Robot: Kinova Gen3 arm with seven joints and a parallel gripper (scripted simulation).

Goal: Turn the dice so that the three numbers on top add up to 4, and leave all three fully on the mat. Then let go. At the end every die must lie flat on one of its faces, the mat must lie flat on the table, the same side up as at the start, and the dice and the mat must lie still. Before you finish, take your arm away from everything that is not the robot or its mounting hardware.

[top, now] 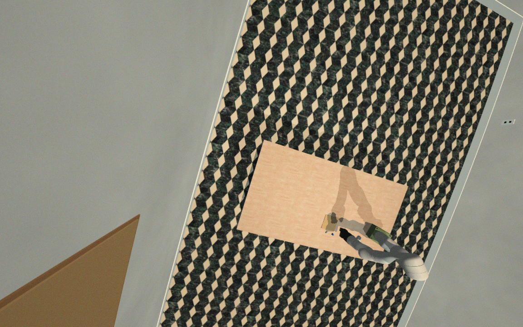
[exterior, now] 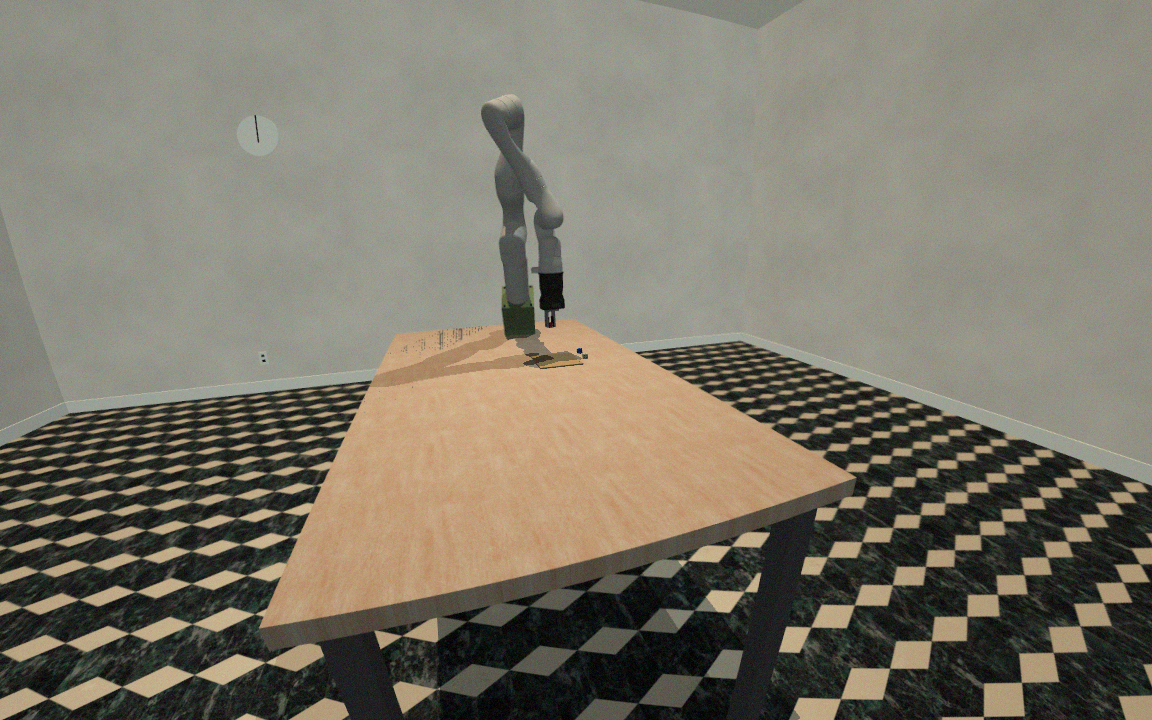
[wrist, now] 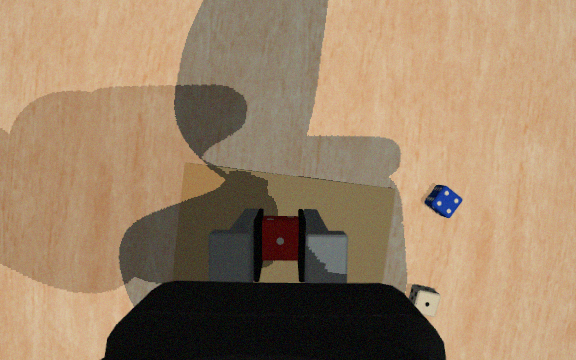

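Here the robot arm [exterior: 513,170] is bending down over the wooden bench [exterior: 508,483], its jaws [exterior: 550,320] hanging beside the green mounting block [exterior: 517,319], while a blue die [exterior: 579,351] is sitting near the tan mat [exterior: 559,360].

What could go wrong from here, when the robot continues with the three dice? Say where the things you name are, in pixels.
The red die [wrist: 280,239] is held above the table by the hand [top: 340,232] [exterior: 550,324] [wrist: 280,234]; it might tumble if released too high. The blue die [top: 332,234] [exterior: 579,351] [wrist: 447,202] shows four on top, so leaving it unturned would probably spoil the sum. The white die [top: 326,232] [exterior: 584,356] [wrist: 427,303] lies off the mat [top: 326,222] [exterior: 562,360] [wrist: 338,210] and could be forgotten.
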